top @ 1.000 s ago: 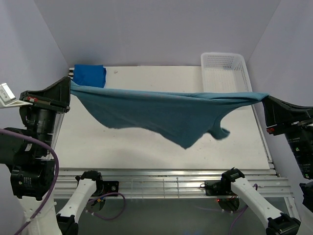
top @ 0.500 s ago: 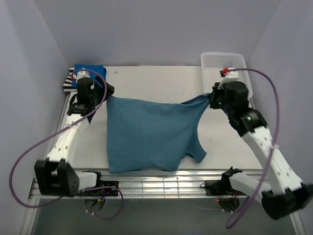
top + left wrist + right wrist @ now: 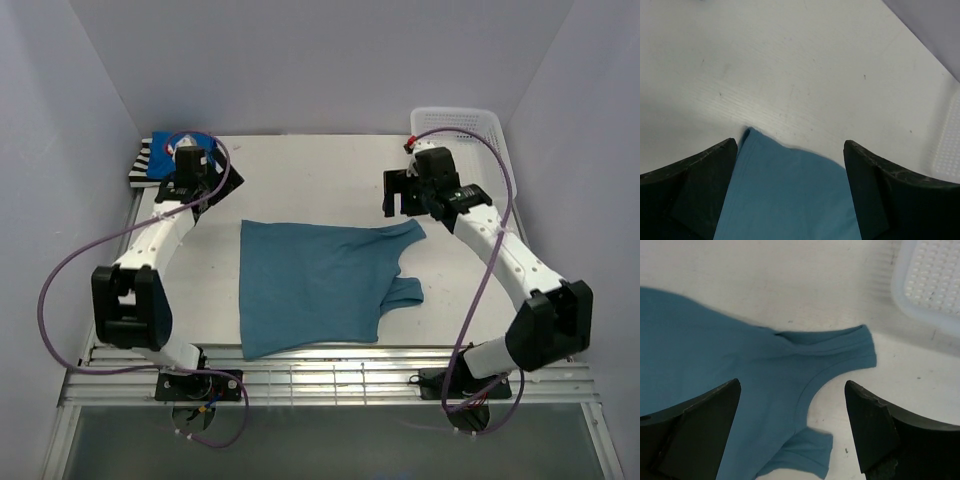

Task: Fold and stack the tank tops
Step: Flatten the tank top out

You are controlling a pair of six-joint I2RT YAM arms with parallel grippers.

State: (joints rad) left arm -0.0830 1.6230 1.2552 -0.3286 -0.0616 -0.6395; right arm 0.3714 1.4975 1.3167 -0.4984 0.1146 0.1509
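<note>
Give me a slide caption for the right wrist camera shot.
Open right pincer hovers over the teal tank top lying flat on the table, white basket at upper right.

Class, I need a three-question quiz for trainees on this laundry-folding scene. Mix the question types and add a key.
1. True or false: the teal tank top lies spread out on the table.
2. Where does the white basket stand? A: the far right corner of the table. B: the far left corner. C: the middle of the near edge.
3. Fill in the gap: the left pincer and the right pincer both hang over the top's far edge with their fingers ____, gripping nothing.

Key: 1 true; 2 A; 3 open.
</note>
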